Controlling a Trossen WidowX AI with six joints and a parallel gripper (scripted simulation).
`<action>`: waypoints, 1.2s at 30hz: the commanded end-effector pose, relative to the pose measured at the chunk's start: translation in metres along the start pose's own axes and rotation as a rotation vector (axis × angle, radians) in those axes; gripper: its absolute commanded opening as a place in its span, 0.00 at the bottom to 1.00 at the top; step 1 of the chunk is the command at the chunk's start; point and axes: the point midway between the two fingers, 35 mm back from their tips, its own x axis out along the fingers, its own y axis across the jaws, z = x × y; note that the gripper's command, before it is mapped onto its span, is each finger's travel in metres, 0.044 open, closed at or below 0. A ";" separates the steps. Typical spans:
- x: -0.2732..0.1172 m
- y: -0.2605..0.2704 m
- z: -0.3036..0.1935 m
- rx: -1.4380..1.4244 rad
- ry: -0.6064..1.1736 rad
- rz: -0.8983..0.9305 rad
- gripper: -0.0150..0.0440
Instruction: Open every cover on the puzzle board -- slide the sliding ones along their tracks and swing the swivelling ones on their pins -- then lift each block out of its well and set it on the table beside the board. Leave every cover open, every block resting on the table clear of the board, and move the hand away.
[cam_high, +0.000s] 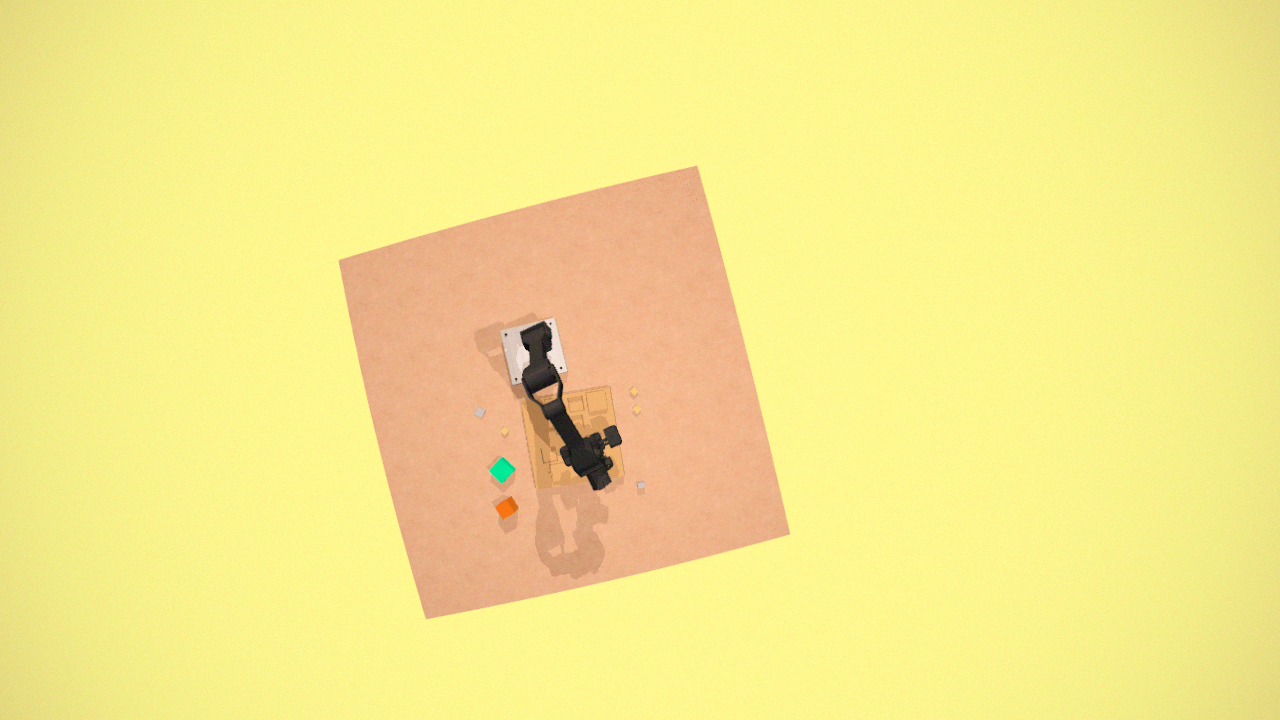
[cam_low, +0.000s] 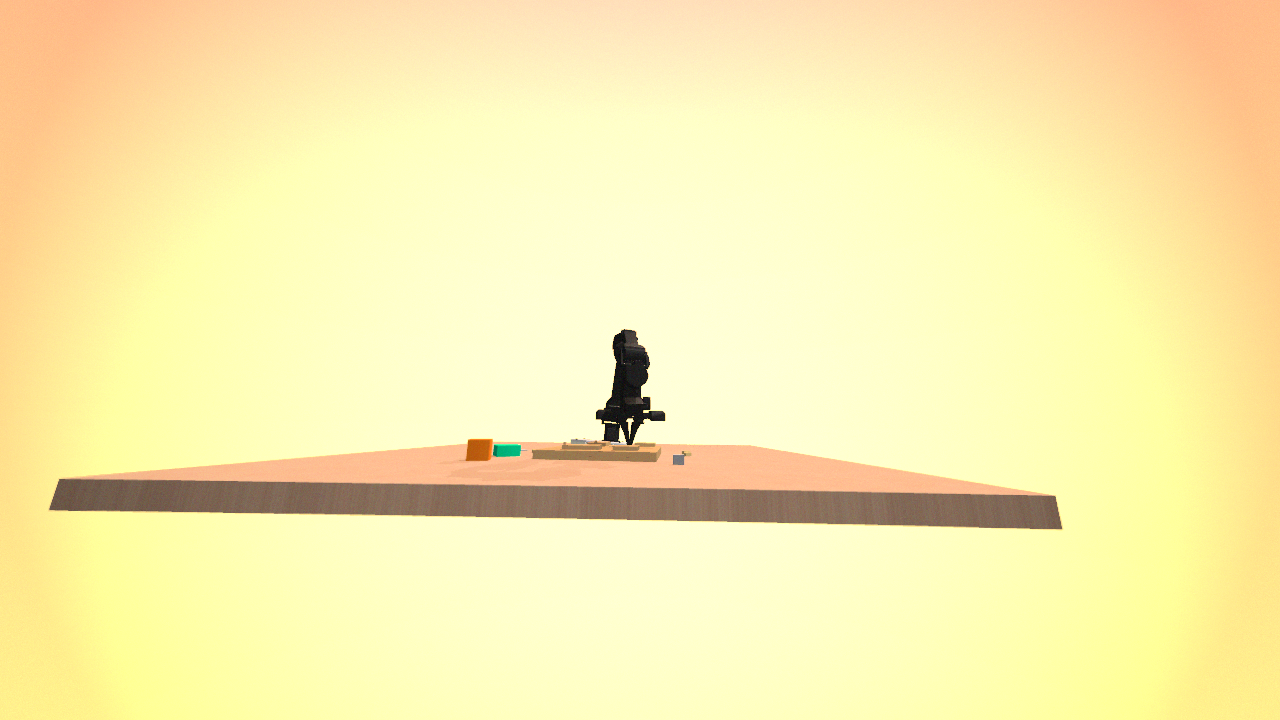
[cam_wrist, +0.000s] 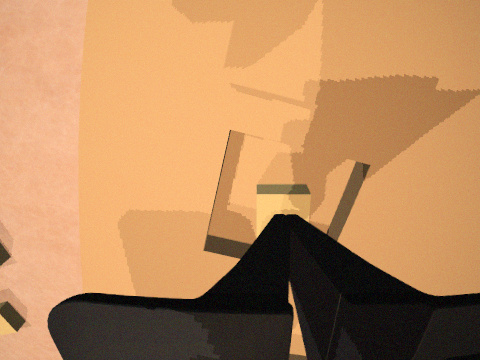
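yellow block (cam_wrist: 267, 205) beyond shut claw (cam_high: 597, 479) (cam_low: 630, 442) (cam_wrist: 284, 226)

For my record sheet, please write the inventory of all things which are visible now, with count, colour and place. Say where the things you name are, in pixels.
puzzle board (cam_high: 529, 447) (cam_low: 595, 454) (cam_wrist: 150, 110): one, tan, on the table
table (cam_high: 626, 268) (cam_low: 358, 501) (cam_wrist: 40, 125): one, salmon top
green block (cam_high: 502, 470) (cam_low: 507, 450): one, beside the board
orange block (cam_high: 506, 507) (cam_low: 479, 449): one, beside the board
small yellow blocks: three, yellow, beside the board
small grey blocks: two, grey, beside the board
base plate (cam_high: 512, 377): one, white, under the arm
arm (cam_high: 565, 429) (cam_low: 629, 367): one, black, over the board
gripper (cam_low: 630, 443) (cam_wrist: 284, 226): one, black, shut, at the board
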 end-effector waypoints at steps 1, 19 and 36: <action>-0.009 0.000 0.001 -0.007 -0.018 0.003 0.25; -0.009 0.000 0.001 -0.007 -0.018 0.003 0.25; -0.001 0.000 0.000 -0.004 -0.014 0.002 0.25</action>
